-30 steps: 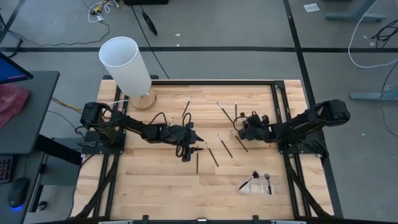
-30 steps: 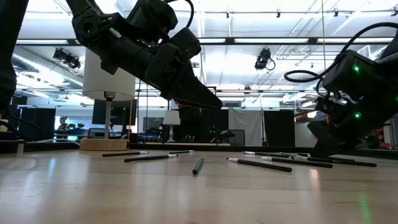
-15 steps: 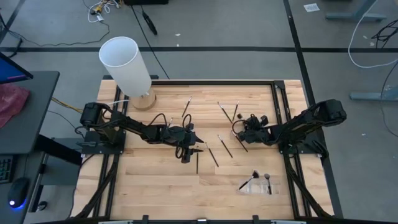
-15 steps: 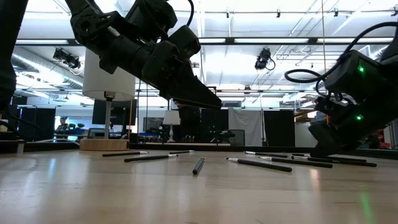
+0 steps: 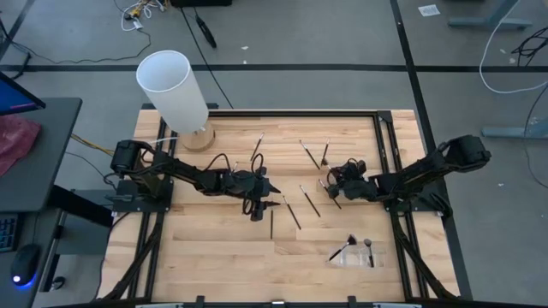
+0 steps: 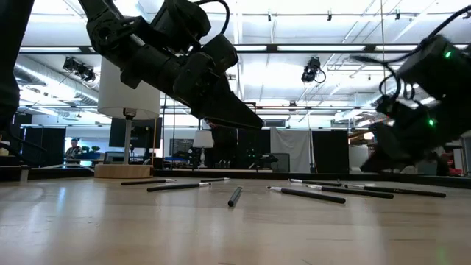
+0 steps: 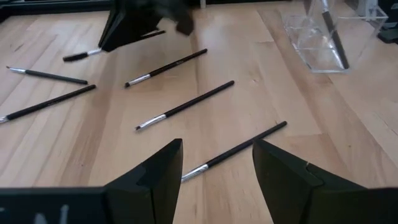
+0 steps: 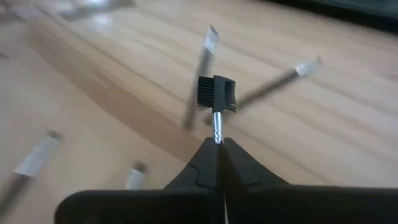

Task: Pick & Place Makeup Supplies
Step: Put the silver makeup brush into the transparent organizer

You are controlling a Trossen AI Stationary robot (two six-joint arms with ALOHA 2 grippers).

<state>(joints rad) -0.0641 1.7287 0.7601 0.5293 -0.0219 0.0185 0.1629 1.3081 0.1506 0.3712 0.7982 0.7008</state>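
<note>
Several thin dark makeup brushes point(image 5: 310, 199) lie flat and scattered on the wooden table point(image 5: 205, 257). My right gripper point(image 8: 217, 144) is at the table's right middle point(image 5: 329, 183), shut on a small brush whose black comb-and-bristle head point(image 8: 216, 93) sticks out past its tips. My left gripper point(image 7: 217, 158) hangs open at the table's middle point(image 5: 272, 200), tilted down above a lying brush point(image 7: 239, 148) and touching nothing. My right gripper pinches the small brush between its two fingertips, just behind the silver ferrule point(image 8: 216, 129). The brush runs along the fingers, with its head pointing forward out of them. Its handle is hidden by the fingers. The brush is lifted clear of the table.
A clear plastic holder point(image 5: 358, 253) with two brushes in it stands at the near right, also seen in the left wrist view point(image 7: 320, 37). A tall white cylinder point(image 5: 174, 88) on a wooden base stands at the far left corner. Bare wood lies at the near left.
My right gripper has risen off the table, tipped, and swung a little toward the table's middle. My left arm has kept still.
</note>
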